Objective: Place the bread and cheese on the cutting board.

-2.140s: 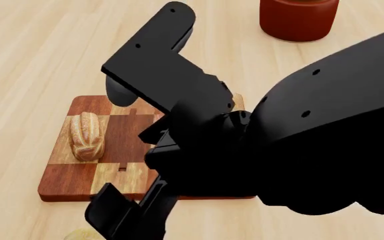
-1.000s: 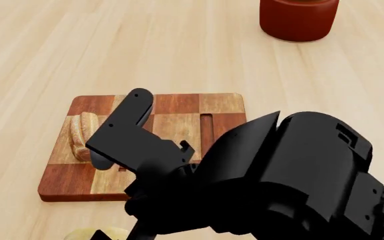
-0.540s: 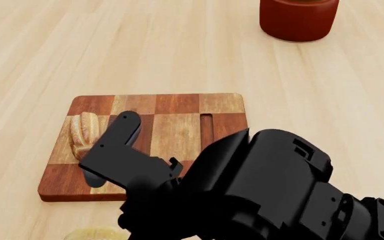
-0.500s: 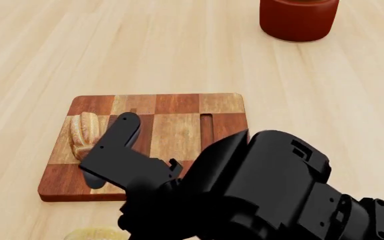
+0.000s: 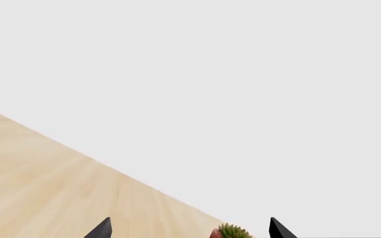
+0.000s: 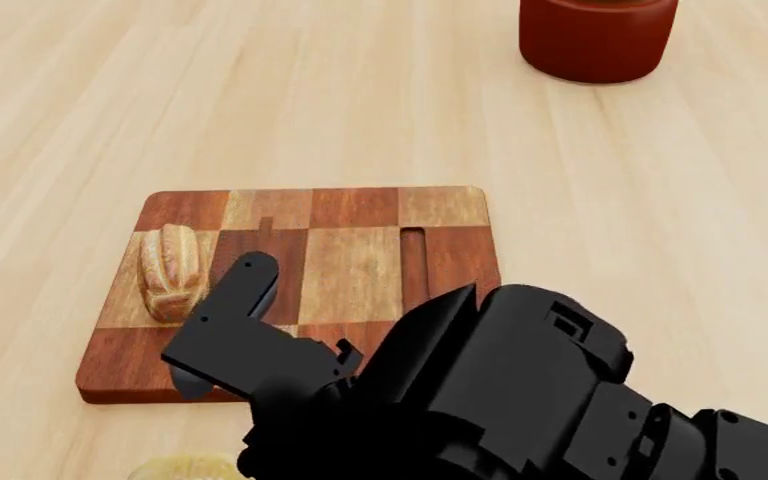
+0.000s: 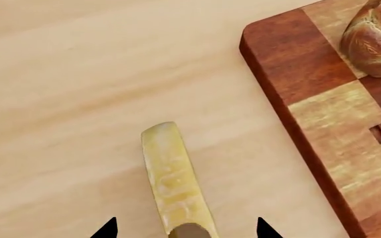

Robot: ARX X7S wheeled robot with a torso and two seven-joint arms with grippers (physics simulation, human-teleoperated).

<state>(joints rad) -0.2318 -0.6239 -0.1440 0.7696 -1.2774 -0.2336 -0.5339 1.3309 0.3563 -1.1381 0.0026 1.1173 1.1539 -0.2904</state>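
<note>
The bread (image 6: 173, 270) lies on the left side of the checkered cutting board (image 6: 357, 262); it also shows in the right wrist view (image 7: 376, 42) on the board (image 7: 323, 119). The cheese (image 7: 172, 181) rests on the table off the board's near edge, seen as a narrow pale yellow strip; the head view shows only a sliver of it (image 6: 184, 467). My right gripper (image 7: 185, 229) is open, its two fingertips on either side of the cheese's near end, not touching it. My left gripper (image 5: 189, 230) is open and empty, pointing across the table.
A dark red round pot (image 6: 598, 35) stands at the far right of the table. My right arm (image 6: 491, 390) covers the board's near right corner. A small green plant (image 5: 231, 231) shows between the left fingertips, far off.
My right arm has drawn back toward the table's near edge and lowered, uncovering most of the board. The bread and cheese have not moved.
</note>
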